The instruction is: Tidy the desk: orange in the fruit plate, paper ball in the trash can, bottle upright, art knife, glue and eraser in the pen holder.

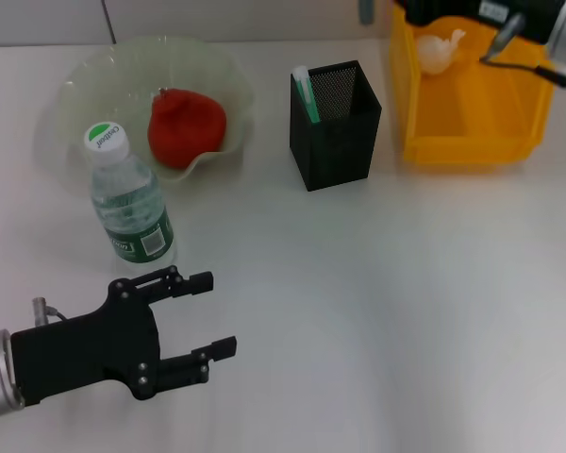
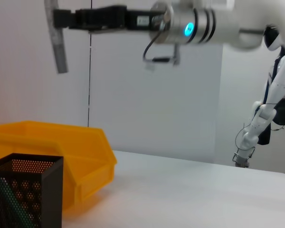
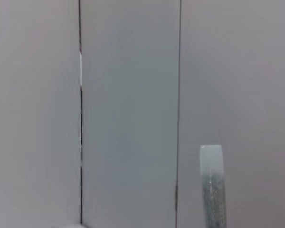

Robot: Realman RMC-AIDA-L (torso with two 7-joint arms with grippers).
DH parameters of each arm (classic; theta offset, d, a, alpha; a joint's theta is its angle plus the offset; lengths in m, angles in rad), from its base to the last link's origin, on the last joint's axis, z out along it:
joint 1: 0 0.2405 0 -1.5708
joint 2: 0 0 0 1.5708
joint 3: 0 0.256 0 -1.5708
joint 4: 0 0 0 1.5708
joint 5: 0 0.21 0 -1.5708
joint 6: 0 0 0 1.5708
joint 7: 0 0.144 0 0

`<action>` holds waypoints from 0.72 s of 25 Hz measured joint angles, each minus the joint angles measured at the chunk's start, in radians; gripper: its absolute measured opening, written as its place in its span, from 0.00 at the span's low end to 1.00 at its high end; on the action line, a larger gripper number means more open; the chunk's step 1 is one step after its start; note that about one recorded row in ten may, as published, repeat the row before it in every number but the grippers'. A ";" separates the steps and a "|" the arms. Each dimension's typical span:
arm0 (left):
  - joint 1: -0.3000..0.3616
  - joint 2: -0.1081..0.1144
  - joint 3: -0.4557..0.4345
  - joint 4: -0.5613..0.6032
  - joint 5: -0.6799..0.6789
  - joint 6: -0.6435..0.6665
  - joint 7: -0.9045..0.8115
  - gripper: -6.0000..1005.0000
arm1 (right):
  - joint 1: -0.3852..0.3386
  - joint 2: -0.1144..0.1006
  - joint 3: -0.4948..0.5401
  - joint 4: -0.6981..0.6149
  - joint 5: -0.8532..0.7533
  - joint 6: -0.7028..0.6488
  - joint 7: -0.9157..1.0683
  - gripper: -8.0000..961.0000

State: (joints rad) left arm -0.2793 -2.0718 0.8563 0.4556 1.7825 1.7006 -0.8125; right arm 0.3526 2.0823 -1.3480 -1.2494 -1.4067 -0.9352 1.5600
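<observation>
The orange (image 1: 186, 125) lies in the translucent fruit plate (image 1: 75, 85), and the water bottle (image 1: 127, 200) stands upright just in front of that plate. A crumpled paper ball (image 1: 438, 50) rests in the far corner of the yellow bin (image 1: 472, 123) that serves as the trash can. The black mesh pen holder (image 1: 336, 125) stands between plate and bin with a green-and-white item (image 1: 307, 92) upright in its far-left corner; which stationery item this is cannot be told. The left gripper (image 1: 217, 313) hovers low over the bare desk (image 1: 377, 311) in front of the bottle, fingers spread and holding nothing. The right gripper (image 2: 61, 19) is raised above the bin; the left wrist view shows a slim grey strip, probably the art knife (image 2: 55, 40), hanging from it. Its fingers clamp the strip. The step in hand appears to be delivering this item to the pen holder. To do it well, the arm should carry the strip across to the holder, keep it vertical, centre it over the open mouth clear of the item already inside, lower it until the tip is inside the mesh walls, then release. A high drop risks bouncing the item out or tipping the holder.
</observation>
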 joint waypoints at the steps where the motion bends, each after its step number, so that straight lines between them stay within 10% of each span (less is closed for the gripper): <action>1: 0.000 0.000 0.000 0.000 0.000 -0.001 0.000 0.74 | 0.028 0.000 0.005 0.104 0.076 -0.003 -0.110 0.13; 8: 0.000 -0.001 0.001 0.000 0.000 0.000 0.000 0.74 | 0.243 -0.001 0.135 0.673 0.271 -0.076 -0.481 0.18; 18: -0.002 -0.001 0.001 0.000 0.000 0.002 0.000 0.74 | 0.226 0.006 0.138 0.732 0.269 -0.091 -0.536 0.25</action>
State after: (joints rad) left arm -0.2817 -2.0724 0.8572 0.4556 1.7825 1.7028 -0.8129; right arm 0.5789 2.0880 -1.2098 -0.5175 -1.1373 -1.0262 1.0244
